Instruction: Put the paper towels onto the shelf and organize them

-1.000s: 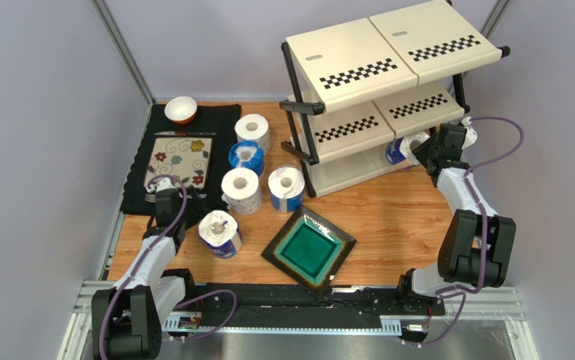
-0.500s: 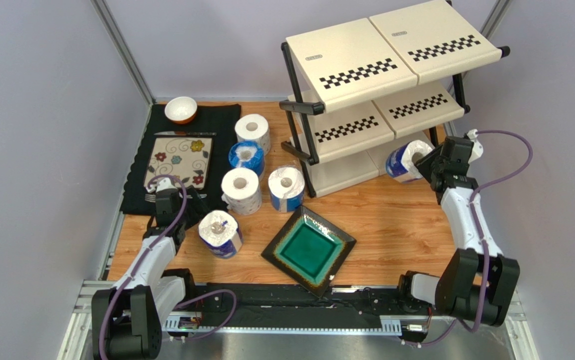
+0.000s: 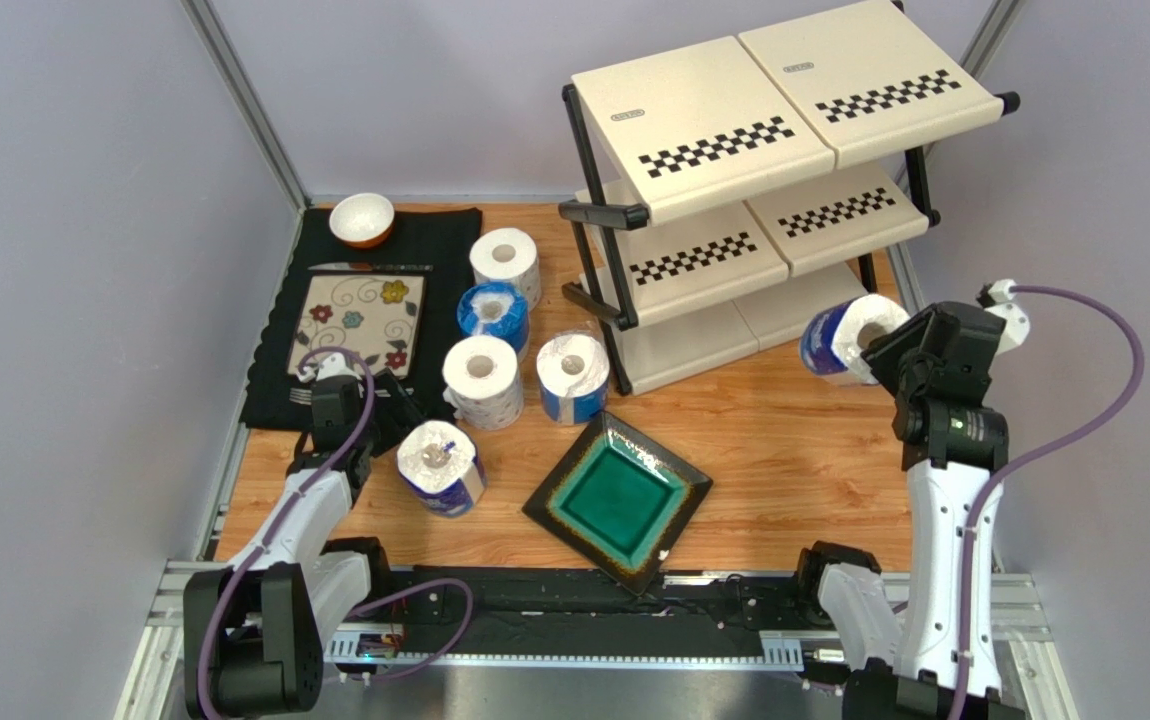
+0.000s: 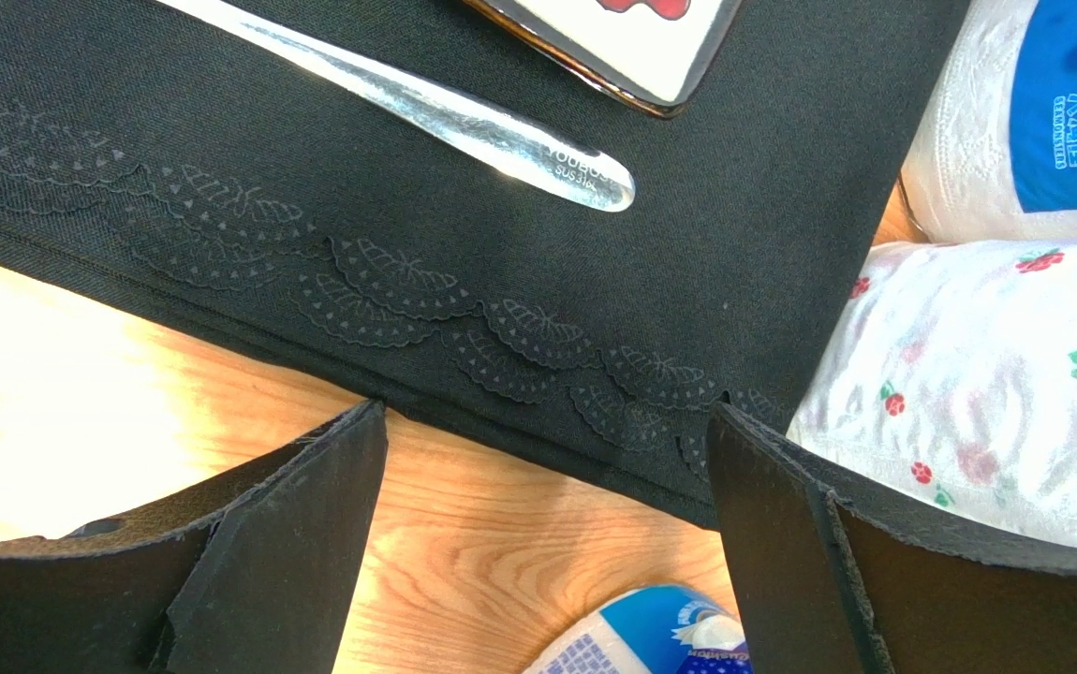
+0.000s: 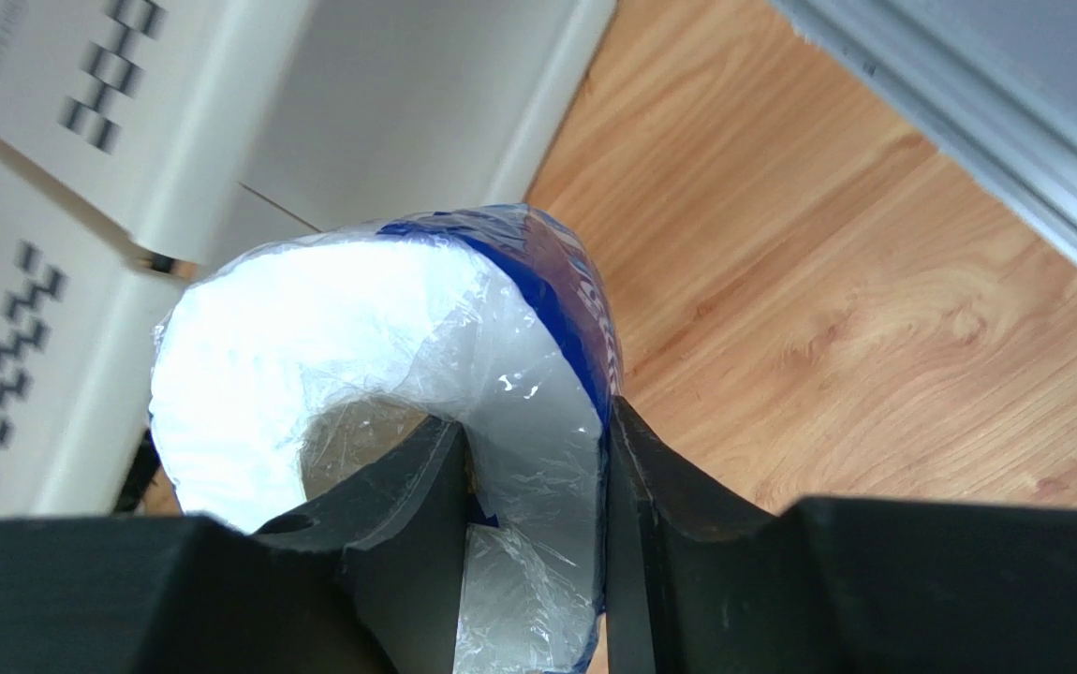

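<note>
The cream checkered shelf (image 3: 716,143) stands at the back right of the table. My right gripper (image 3: 885,342) is shut on a blue-wrapped paper towel roll (image 3: 846,333), one finger in its core and one outside, held in the air right of the shelf's lower tiers; the roll fills the right wrist view (image 5: 390,365). Several more rolls stand left of the shelf: a plain one (image 3: 506,263), a blue one (image 3: 493,315), a plain one (image 3: 482,380), a blue-white one (image 3: 572,375) and one (image 3: 440,467) by my left gripper (image 3: 329,393). My left gripper (image 4: 544,548) is open and empty over the placemat's edge.
A black floral placemat (image 3: 431,248) with a decorated tray (image 3: 362,320) and cutlery (image 4: 418,106) lies at the left. A small white bowl (image 3: 362,219) sits at its back. A green square plate (image 3: 619,498) lies at the front centre.
My right gripper has pulled back from the shelf's lower tier, moving right and toward the near side with the blue-wrapped roll in it. The left arm has not moved.
</note>
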`<state>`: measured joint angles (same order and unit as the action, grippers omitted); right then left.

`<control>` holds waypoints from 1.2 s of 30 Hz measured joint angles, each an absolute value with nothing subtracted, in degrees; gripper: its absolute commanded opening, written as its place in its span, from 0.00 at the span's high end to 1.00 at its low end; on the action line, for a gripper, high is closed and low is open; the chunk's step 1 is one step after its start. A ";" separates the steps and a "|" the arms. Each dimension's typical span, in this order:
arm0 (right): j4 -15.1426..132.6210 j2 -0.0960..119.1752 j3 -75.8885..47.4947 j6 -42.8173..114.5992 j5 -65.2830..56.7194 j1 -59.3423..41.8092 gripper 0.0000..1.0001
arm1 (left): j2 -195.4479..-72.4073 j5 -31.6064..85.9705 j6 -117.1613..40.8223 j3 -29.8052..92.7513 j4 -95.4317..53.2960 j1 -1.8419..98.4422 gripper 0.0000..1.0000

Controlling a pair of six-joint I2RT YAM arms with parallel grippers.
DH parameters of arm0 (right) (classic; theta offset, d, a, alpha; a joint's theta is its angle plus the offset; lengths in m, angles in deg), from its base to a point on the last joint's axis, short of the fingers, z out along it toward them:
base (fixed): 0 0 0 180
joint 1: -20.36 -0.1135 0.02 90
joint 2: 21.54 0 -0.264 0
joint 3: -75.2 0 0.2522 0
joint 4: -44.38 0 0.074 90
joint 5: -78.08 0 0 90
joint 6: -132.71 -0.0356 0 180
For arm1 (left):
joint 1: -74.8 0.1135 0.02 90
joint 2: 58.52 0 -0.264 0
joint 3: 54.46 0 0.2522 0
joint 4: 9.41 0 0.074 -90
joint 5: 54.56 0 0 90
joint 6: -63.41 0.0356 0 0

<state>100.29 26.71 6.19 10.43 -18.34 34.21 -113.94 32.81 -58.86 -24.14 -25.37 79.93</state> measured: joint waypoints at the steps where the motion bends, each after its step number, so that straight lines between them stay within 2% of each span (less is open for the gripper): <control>1: 101.08 25.94 4.58 10.67 -18.80 34.27 0.64 | -113.94 32.70 -58.86 -24.14 -25.37 79.95 0.08; 14: 103.22 30.25 -16.49 10.28 -19.96 34.40 0.71 | -114.03 31.61 -58.88 -24.14 -25.19 80.47 0.08; 24: 105.23 35.45 -36.60 9.97 -19.80 34.40 0.72 | -114.03 31.43 -59.10 -24.23 -25.02 80.56 0.08; 36: 105.04 52.98 -66.04 9.47 -11.15 34.43 0.71 | -114.03 31.39 -59.10 -24.25 -25.00 80.58 0.08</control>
<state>105.04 52.98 -66.04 9.47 -11.15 34.43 -114.03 31.39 -59.10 -24.25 -25.00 80.58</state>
